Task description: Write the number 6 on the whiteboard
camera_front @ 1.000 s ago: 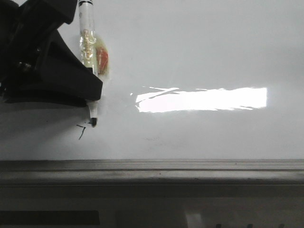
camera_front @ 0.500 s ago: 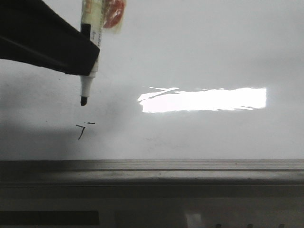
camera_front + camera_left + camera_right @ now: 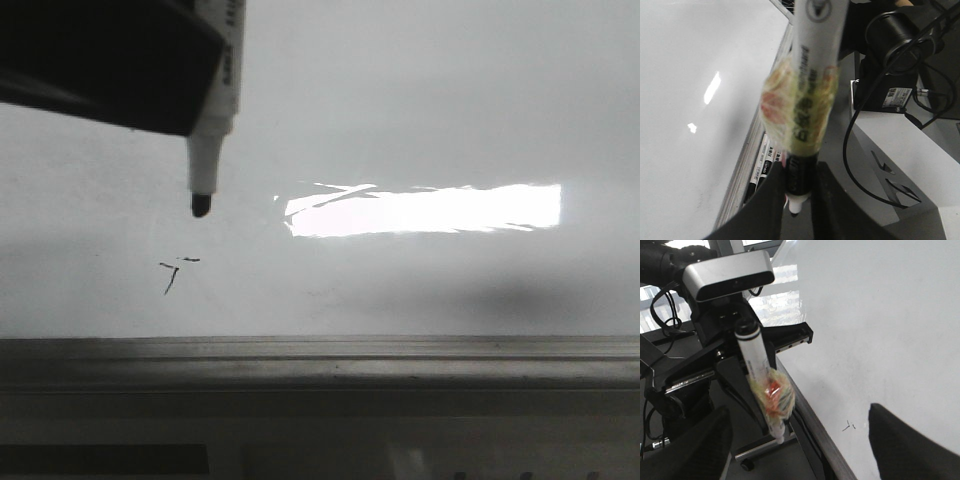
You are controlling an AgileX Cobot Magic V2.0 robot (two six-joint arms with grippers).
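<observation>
Above whiteboard scribble | left jaws clamp marker | right jaws apart, holding nothing

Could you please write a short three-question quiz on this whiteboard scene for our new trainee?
1. True or false: the marker tip touches the whiteboard.
2. Which gripper holds the marker: A) left, B) right?
3. What ink is on the board so far?

Key:
1. False; the tip hangs above the board, apart from the small scribble.
2. A, the left gripper is shut on it.
3. Only that small "7"-like scribble; no 6 yet.
</observation>
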